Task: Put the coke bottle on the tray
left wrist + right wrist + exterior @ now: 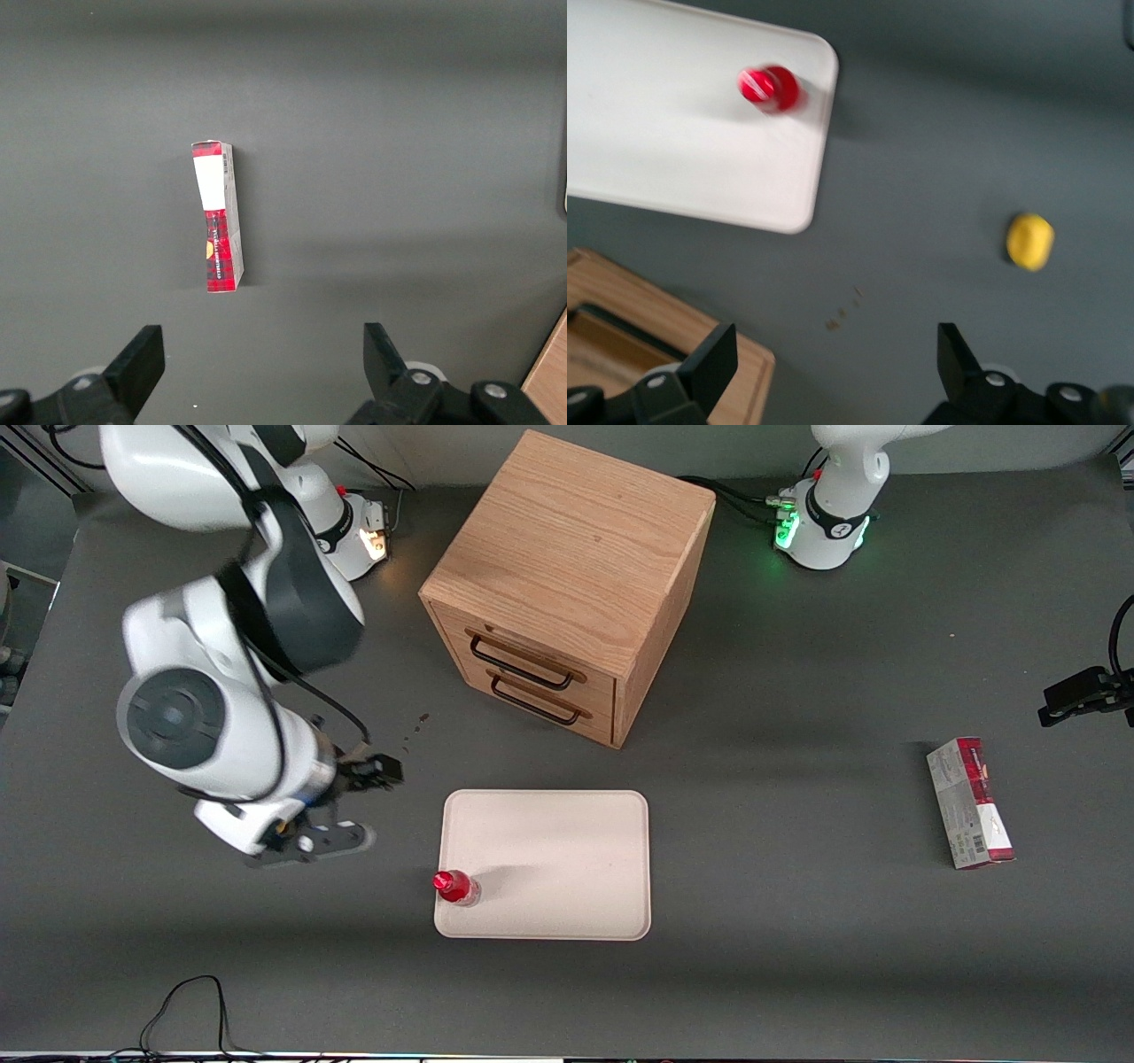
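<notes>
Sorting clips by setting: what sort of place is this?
Probably a robot lab tabletop: a grey mat with a wooden drawer cabinet, a tray bearing an upright coke bottle, and the open gripper above the mat beside the tray.

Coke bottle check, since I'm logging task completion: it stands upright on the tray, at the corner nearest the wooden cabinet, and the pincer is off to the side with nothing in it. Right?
Not quite. The coke bottle stands upright on the tray, but at a corner nearer the front camera, away from the wooden cabinet, as the front view shows. The pincer is indeed off to the side, open and holding nothing.

Coke bottle (pixel 455 887) stands on tray (pixel 567 841); pincer (pixel 341 808) beside tray.
</notes>
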Available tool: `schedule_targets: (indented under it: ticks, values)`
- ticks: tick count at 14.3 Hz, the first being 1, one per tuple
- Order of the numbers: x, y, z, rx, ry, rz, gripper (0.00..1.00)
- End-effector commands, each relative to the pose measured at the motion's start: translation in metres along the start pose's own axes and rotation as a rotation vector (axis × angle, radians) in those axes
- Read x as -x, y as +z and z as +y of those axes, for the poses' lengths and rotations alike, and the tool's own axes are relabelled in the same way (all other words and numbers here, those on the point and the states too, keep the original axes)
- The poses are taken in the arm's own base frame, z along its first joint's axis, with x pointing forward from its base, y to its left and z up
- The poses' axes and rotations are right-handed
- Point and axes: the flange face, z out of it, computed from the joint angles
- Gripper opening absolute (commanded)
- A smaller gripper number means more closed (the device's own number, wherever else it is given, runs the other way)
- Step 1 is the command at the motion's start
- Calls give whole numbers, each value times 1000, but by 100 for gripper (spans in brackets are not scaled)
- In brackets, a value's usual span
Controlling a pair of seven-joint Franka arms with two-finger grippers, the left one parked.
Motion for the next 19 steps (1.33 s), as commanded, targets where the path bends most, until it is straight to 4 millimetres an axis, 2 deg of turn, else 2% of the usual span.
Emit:
schedule_targets:
  ticks: [1,4,6,9,12,16,19]
  values:
    - [26,-15,42,33,-4,-46,100]
    - [55,-28,106,-1,38,-4,100]
    - [78,-24,155,-31,79,76,100]
    - [99,-29,191,-42,123,127,100]
    - [118,-31,212,-46,158,131,100]
    - [132,-34,235,-51,186,110,100]
    - [136,-43,244,-38,145,120,100]
